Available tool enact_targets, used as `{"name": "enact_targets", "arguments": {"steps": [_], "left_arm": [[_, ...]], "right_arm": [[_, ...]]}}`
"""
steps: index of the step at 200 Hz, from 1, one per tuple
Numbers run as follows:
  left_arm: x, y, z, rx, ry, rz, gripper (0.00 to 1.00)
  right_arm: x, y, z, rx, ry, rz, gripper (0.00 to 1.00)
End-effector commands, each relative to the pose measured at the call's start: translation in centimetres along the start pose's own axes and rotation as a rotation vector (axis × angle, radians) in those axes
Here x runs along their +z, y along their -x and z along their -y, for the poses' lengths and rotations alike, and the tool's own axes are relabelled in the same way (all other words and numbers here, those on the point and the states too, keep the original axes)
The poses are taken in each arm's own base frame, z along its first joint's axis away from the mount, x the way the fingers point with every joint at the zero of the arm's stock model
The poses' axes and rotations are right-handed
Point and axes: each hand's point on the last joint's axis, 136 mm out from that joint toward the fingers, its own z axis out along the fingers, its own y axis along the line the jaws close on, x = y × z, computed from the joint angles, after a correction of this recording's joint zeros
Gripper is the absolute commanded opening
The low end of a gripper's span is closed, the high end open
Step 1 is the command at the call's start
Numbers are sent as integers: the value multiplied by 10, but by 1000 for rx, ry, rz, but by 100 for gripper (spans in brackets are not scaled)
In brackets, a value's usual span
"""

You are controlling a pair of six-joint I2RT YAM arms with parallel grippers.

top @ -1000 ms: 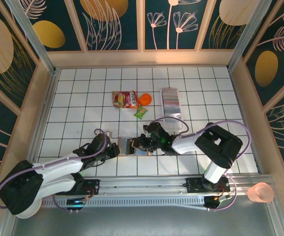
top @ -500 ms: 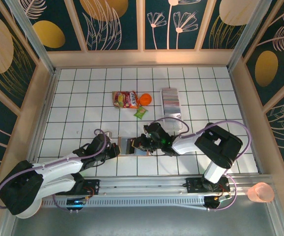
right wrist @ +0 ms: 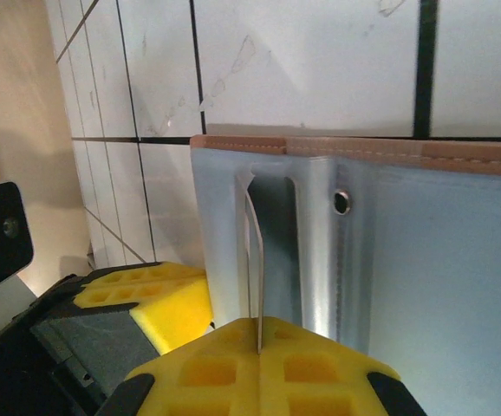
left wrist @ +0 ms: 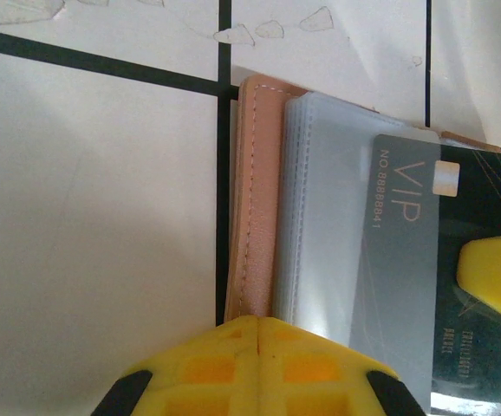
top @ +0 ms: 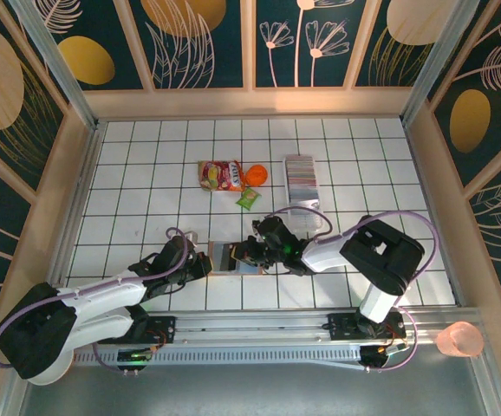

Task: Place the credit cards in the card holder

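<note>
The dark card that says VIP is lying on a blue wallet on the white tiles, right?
Not blue: the folding leather-like wallet is salmon-pink, as the left wrist view shows. The dark VIP card does lie on it, on the white tiles.

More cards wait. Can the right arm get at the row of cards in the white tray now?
Probably yes: bare tiles lie between right gripper and row of cards, but it is gripping a card.

White tiled table [top: 146, 182], black grid lines. An open card holder [top: 224, 257] lies between left gripper [top: 201, 263] and right gripper [top: 243, 254]; beyond their jaws, a snack packet [top: 219, 175], an orange object [top: 256, 175], possibly a toy, and a tray [top: 299, 202] of credit cards [top: 301, 178].
</note>
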Motion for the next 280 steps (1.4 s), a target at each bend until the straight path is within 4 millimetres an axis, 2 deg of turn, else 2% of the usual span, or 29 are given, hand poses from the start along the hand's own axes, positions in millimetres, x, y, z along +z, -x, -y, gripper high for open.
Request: {"name": "enact_targets", "arguments": {"steps": [1,48,66,106,138,165,197,241,280], "left_arm": [[2,-8,-7,5,19,-27,2],[2,-8,-8,4,19,-28,2],[2,-8,-8,3,20,-26,2],[0,-8,-8,4,18,-24,2],[-1,-8,-9,2,20,-18,2],[0,-8,-9,2,17,-20,2],[0,-8,-8,2,16,-22,2],[0,-9,-10,-3,19,-20,2],[0,-9,-11,-3,21,-20,2]], "right_arm": [[8,-13,8,-23,-31,-45,0],[14,-15,8,-24,-35,-66,0],[16,-12,6,-30,-52,-62,16],[10,-2,15,-54,-172,-21,33],[-3,4,23,-73,-276,17,34],[-7,6,19,-91,-297,24,34],[0,4,16,-104,-293,10,34],[15,-1,9,-109,-269,-22,30],[24,-1,-6,-122,-232,-26,26]]}}
